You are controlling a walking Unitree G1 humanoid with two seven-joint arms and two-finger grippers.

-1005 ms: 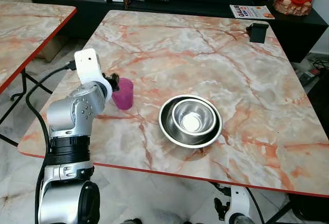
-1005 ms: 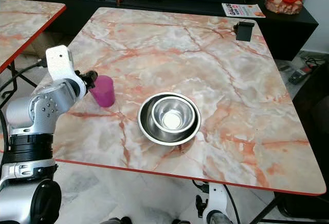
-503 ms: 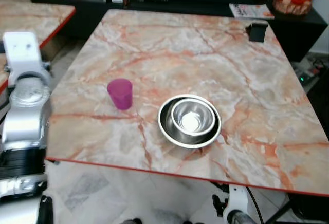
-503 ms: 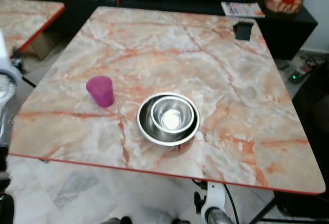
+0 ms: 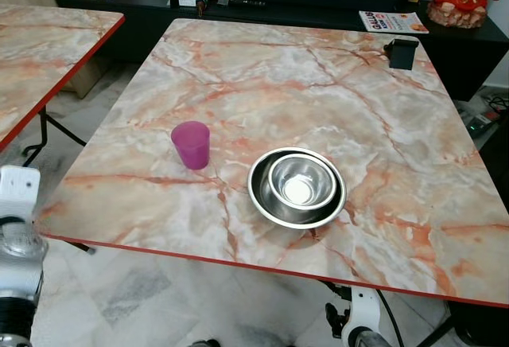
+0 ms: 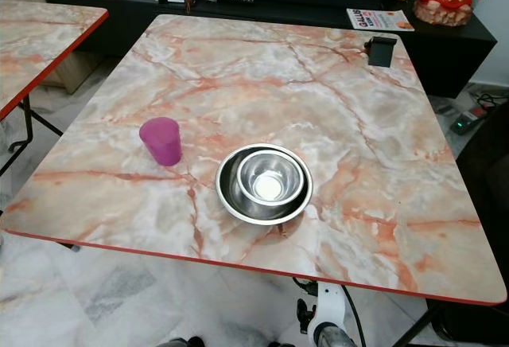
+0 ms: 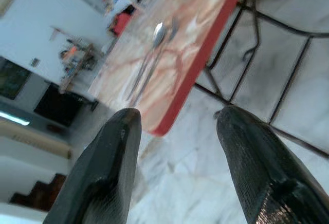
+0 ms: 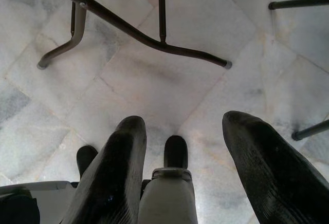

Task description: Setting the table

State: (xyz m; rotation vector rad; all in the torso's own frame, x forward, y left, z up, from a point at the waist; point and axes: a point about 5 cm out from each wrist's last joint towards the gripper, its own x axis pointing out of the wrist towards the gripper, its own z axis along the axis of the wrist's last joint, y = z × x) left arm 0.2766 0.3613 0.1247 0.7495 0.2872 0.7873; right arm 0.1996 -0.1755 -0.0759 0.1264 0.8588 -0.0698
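The cup (image 5: 191, 145) stands left of the nested bowls (image 5: 297, 187), nearer the left gripper (image 7: 177, 126), whose fingers gape wide, empty, off-table.

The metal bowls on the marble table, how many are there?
2. A large steel bowl sits near the front edge of the table, right of the pink cup. A smaller steel bowl is nested inside it. More could be hidden beneath.

You see a pink marble table (image 5: 318, 92) with a red edge on a pale marble floor (image 5: 135, 291). A second table (image 5: 40, 52) stands beside it, and a black shelf (image 5: 302, 1) behind.
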